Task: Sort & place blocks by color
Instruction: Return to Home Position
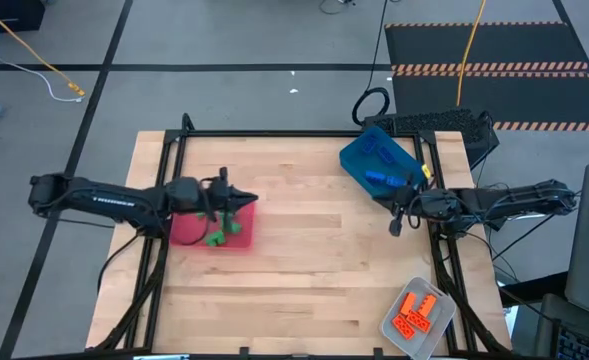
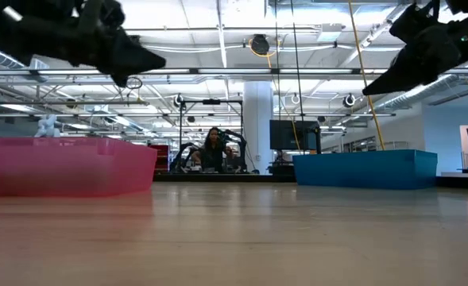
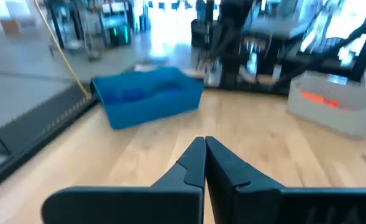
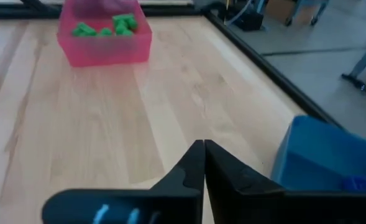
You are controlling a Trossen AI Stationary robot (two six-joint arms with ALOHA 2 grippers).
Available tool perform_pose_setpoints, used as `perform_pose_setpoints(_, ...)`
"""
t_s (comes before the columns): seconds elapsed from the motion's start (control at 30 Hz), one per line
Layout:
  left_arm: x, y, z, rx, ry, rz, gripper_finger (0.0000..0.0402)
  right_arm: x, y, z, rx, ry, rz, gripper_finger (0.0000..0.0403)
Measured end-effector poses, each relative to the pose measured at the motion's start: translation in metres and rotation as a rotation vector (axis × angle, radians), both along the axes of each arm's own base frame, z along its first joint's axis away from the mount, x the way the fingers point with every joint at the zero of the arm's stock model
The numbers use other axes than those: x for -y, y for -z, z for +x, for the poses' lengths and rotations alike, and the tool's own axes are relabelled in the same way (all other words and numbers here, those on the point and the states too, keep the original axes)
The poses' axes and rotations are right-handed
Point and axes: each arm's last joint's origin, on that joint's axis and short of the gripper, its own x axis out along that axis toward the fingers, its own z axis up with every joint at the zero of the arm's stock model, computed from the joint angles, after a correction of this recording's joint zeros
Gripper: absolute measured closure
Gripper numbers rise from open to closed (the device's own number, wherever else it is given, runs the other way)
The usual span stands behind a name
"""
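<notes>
The desk point(image 1: 304, 270) carries a red tray point(image 1: 186, 234) at left, a blue tray point(image 1: 359, 158) at right and a clear-grey tray point(image 1: 394, 325) at a right-hand corner. The left gripper point(image 1: 254, 199) hangs above the red tray and the right gripper point(image 1: 396, 226) just beside the blue tray, both with fingers point(image 3: 186, 171) pressed together, empty. Green blocks point(image 1: 219, 233) lie in the red tray, blue blocks point(image 1: 378, 176) in the blue, orange blocks point(image 1: 419, 310) in the grey

- Wooden table point(image 1: 314, 270): pale plank top, black frame rails at the edges.
- Red tray point(image 1: 182, 233): 9 o'clock.
- Blue tray point(image 1: 357, 156): 1 o'clock, set askew.
- Clear-grey tray point(image 1: 392, 326): 5 o'clock, near the corner.
</notes>
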Motion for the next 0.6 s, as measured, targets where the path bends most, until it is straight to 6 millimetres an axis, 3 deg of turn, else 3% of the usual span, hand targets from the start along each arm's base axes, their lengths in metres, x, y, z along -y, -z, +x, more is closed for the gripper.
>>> perform_pose_setpoints(0.23, 0.002, 0.011, -0.031, 0.119, 0.003, 0.017, 0.0397, -0.001, 0.011, -0.007, 0.038, -0.075, 0.029, 0.0402)
perform_pose_setpoints(0.5, 0.005, 0.041, -0.052, 0.159, 0.009, 0.001, 0.0398, -0.002, 0.054, -0.01, 0.201, -0.103, 0.048, 0.0402)
perform_pose_setpoints(0.6, 0.005, 0.048, -0.055, 0.16, 0.008, -0.015, 0.0399, -0.002, 0.049, -0.01, 0.312, -0.113, 0.07, 0.0402)
